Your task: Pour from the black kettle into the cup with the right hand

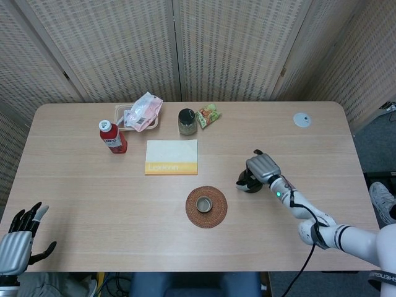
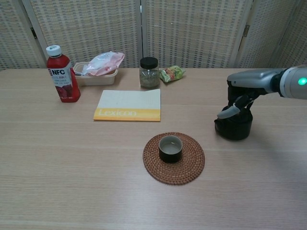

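Our right hand (image 2: 245, 93) seems to clamp its fingers (image 2: 227, 112) on the kettle (image 2: 233, 126) beside the cup (image 2: 170, 148), while our left hand (image 1: 17, 238) hangs fingers apart.

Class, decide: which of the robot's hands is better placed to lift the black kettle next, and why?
Right. The right hand is already on top of the black kettle, beside the dark cup. The left hand hangs open by the table's near left corner.
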